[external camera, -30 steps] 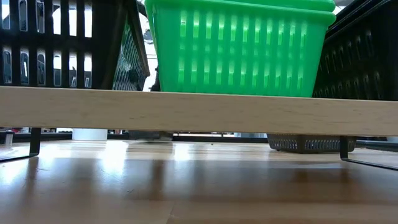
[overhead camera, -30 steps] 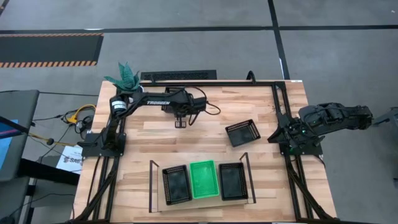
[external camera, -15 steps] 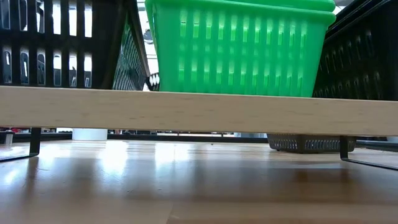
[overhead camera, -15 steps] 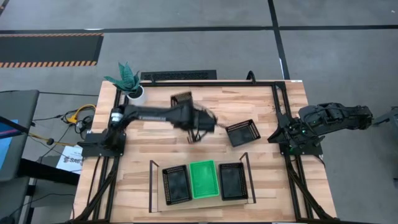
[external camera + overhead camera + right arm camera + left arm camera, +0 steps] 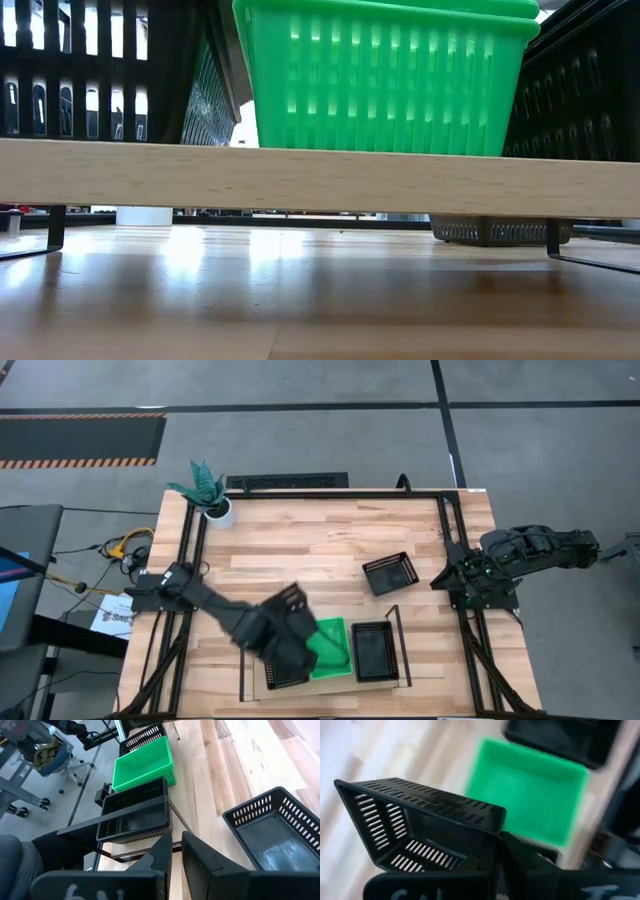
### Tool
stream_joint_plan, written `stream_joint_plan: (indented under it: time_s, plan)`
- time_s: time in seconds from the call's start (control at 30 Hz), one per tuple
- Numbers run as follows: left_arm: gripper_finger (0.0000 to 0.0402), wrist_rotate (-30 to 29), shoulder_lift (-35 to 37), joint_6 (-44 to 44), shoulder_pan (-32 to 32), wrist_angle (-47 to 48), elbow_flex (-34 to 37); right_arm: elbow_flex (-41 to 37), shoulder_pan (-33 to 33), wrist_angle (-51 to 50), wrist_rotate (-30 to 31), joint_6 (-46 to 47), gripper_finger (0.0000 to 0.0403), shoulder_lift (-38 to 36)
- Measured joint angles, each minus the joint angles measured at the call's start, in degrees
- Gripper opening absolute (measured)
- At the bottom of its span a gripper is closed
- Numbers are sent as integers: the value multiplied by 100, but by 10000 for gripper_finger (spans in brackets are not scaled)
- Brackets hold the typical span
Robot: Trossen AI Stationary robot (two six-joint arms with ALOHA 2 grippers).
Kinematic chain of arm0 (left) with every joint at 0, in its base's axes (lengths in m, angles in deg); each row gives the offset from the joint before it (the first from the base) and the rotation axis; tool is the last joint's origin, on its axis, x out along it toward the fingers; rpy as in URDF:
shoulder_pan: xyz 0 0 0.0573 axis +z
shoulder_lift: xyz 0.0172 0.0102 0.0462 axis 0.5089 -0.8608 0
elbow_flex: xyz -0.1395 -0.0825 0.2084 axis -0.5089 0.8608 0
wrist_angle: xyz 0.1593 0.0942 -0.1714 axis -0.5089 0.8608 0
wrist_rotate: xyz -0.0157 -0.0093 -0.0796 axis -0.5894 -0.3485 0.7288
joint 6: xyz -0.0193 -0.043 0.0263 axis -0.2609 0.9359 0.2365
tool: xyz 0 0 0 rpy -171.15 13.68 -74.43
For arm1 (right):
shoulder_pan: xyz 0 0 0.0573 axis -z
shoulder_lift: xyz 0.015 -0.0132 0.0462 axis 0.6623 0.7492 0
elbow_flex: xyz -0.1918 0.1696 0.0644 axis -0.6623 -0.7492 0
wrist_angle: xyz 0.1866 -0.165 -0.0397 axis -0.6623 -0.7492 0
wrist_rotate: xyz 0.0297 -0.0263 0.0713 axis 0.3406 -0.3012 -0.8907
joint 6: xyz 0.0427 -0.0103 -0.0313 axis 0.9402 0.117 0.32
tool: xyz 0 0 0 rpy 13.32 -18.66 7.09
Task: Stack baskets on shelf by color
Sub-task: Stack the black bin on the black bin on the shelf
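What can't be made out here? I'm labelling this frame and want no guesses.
- High view: the left stack on the shelf is mostly hidden by the left gripper and its carried black basket.
- Low view: the shelf board blocks everything behind; neither arm shows.
- Left wrist view: the green basket is blurred; the basket beyond it is cut off.
- Right gripper, parked beside the table: empty, jaws slightly apart.

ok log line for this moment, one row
left gripper: shut on black basket, above shelf left end | right gripper: parked at table's right edge | loose basket: on table
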Motion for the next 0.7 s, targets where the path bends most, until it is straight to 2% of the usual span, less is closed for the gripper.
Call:
stream_joint_plan:
  time_s: [0.17, 0.3, 0.57, 0.7]
  plan:
    - [0, 137, -3, 795, -527, 13, 0, 0, 0, 0, 262, 97, 67, 2]
    - [0, 113, -5, 1102, -718, 1, 0, 0, 2, 0, 482, 192, 67, 2]
    - [2, 198, -61, 1069, -783, -200, 124, 0, 2, 0, 482, 299, 67, 2]
    - [14, 577, -69, 1025, -688, -260, 284, -2, 2, -2, 482, 301, 67, 0]
